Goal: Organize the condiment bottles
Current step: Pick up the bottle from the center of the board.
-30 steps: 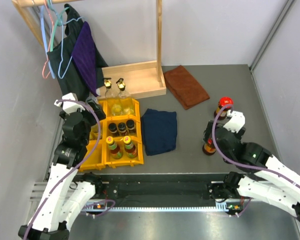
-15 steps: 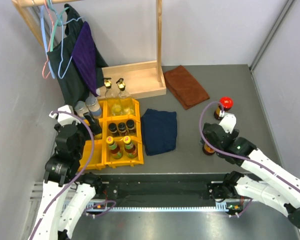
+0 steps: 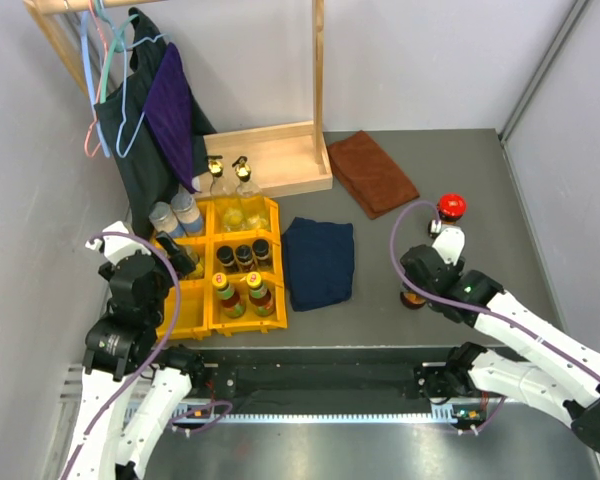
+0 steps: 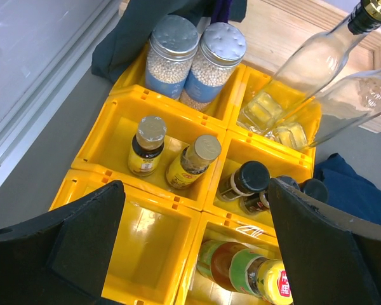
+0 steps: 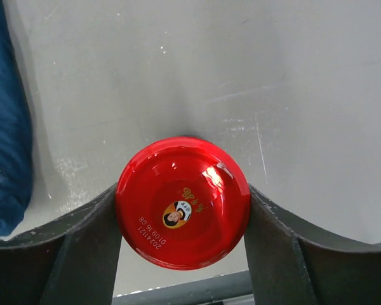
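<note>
A red-lidded jar (image 5: 183, 202) stands on the grey table, and my right gripper (image 5: 183, 213) is shut on it, a finger pressed to each side of the lid. From above, that jar (image 3: 412, 298) is mostly hidden under the right wrist. Another red-lidded jar (image 3: 451, 208) stands free behind it. The yellow bins (image 4: 178, 198) hold two white-lidded jars (image 4: 171, 54), two gold-capped bottles (image 4: 149, 143), black-capped bottles (image 4: 247, 181), yellow-capped sauce bottles (image 4: 254, 270) and two clear tall bottles (image 4: 317, 57). My left gripper (image 4: 193, 210) hovers open above the bins' left edge, holding nothing.
A folded blue cloth (image 3: 318, 262) lies between the bins (image 3: 208, 300) and the right arm. A brown cloth (image 3: 372, 170) lies at the back. A wooden rack base (image 3: 270, 160) and hanging garments (image 3: 155, 110) stand behind the bins. The front-left bin compartment (image 4: 146, 254) is empty.
My right gripper has come down and closed onto the red-lidded jar. The left arm has drawn back toward the near left, uncovering the two white-lidded jars.
</note>
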`<action>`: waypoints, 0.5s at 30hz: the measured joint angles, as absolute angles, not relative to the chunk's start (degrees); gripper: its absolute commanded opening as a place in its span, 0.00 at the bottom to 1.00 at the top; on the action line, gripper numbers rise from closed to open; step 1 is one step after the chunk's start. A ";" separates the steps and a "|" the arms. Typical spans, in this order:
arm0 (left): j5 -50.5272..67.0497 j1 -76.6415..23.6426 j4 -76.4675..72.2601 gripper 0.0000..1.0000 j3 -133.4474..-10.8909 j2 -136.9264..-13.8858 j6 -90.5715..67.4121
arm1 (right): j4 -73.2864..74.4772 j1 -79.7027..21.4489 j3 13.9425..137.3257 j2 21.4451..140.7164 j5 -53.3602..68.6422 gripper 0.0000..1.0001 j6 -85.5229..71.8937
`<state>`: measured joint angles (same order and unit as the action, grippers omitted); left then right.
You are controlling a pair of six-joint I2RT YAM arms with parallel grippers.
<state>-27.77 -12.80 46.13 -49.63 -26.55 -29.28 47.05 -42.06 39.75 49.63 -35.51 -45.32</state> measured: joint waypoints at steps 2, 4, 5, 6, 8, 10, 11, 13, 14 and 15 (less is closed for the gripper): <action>-27.90 -12.80 46.72 0.99 -50.24 -27.09 -29.89 | 47.00 -42.06 39.75 49.67 -35.46 0.00 -45.17; -27.88 -12.80 46.89 0.99 -50.65 -27.81 -30.30 | 47.05 -42.04 39.81 49.67 -35.42 0.00 -45.08; -27.86 -12.80 46.94 0.99 -50.74 -28.16 -30.55 | 47.07 -42.04 39.88 49.69 -35.24 0.00 -44.84; -27.81 -12.80 47.00 0.99 -50.76 -28.32 -30.65 | 47.09 -42.00 39.97 49.69 -35.09 0.00 -44.58; -27.59 -12.80 47.20 0.99 -50.81 -28.62 -30.98 | 47.64 -41.89 40.69 50.15 -33.93 0.00 -43.64; -27.16 -12.80 47.20 0.99 -50.94 -28.69 -30.85 | 48.25 -41.87 42.26 50.83 -31.99 0.00 -42.02; -26.74 -12.80 47.22 0.99 -51.11 -28.69 -30.57 | 48.58 -41.87 43.31 51.09 -31.18 0.00 -41.25; -26.22 -12.82 47.18 0.99 -51.77 -28.67 -29.80 | 49.32 -41.89 47.27 51.77 -28.82 0.00 -38.50; -26.17 -12.82 47.18 0.99 -52.12 -28.67 -29.45 | 49.32 -42.04 49.54 52.12 -27.83 0.00 -37.32; -26.13 -12.80 47.16 0.99 -52.42 -28.67 -29.17 | 49.19 -42.41 51.57 52.49 -27.14 0.00 -36.42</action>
